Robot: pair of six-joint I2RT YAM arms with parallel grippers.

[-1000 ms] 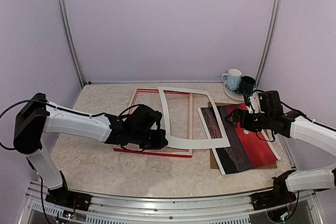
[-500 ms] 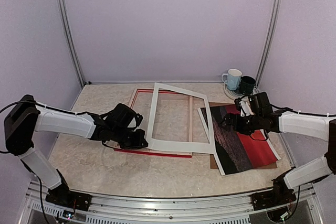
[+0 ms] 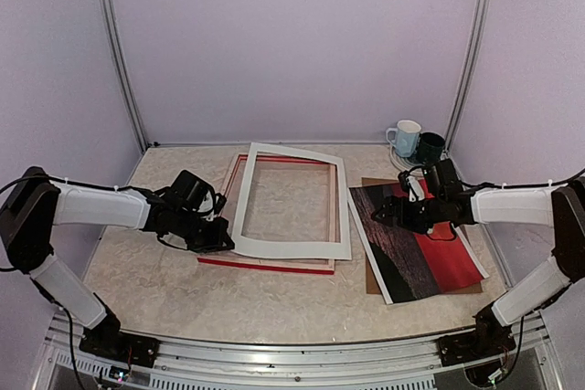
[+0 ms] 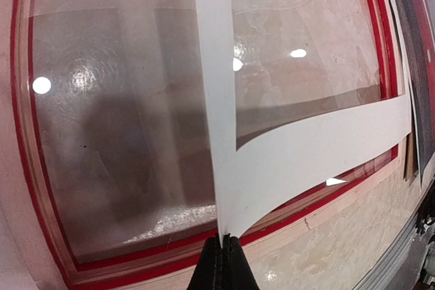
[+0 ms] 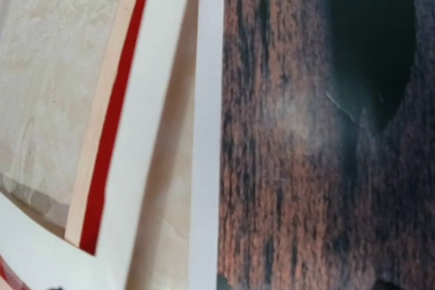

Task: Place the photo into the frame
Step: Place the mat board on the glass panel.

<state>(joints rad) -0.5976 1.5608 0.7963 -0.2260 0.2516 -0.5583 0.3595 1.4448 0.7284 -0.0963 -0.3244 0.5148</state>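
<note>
Left arm: stretched low, reaching rightward.
Left claw: pinched tight on white mat corner.
Right arm: extended low, reaching leftward.
Right claw: jaws spread wide.

Soft, even light is filling the overhead view. Ahead of the left gripper, lamp glints are shining on the frame, its edges bowing; the photo is blurring close-up.

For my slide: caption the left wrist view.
Left gripper pinches a corner of the white mat over the red frame.
</note>
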